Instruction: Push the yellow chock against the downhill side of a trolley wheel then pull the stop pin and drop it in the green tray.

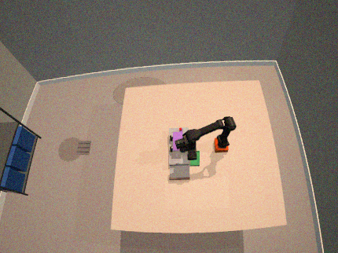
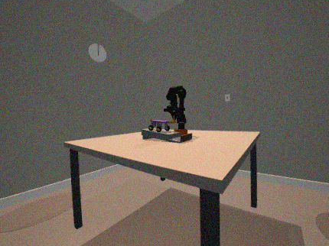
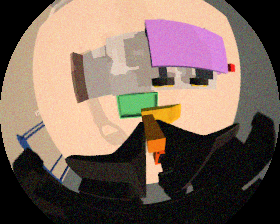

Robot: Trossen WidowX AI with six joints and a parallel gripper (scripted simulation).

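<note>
The trolley with a purple top [image 1: 178,137] [image 2: 160,121] [image 3: 185,45] stands on the grey ramp [image 1: 174,161] [image 2: 161,135] [image 3: 95,74]. The red-headed stop pin [image 1: 180,129] [image 3: 231,67] is at its uphill end. My gripper [image 3: 149,123] is shut on the yellow chock [image 2: 174,119] [image 3: 170,112] by its orange handle [image 3: 155,143], and holds it raised on the arm-base side of the trolley. From above, the arm hides the fingers and chock. The chock's black base cannot be made out. The green tray [image 3: 137,105] lies beside the ramp and looks empty.
The arm's orange base [image 1: 221,145] [image 2: 180,131] stands on the table [image 1: 145,195] [image 2: 145,155], across the tray from the ramp. Two trolley wheels [image 3: 163,81] [image 3: 199,81] show on the near side. The arm passes over part of the ramp and trolley.
</note>
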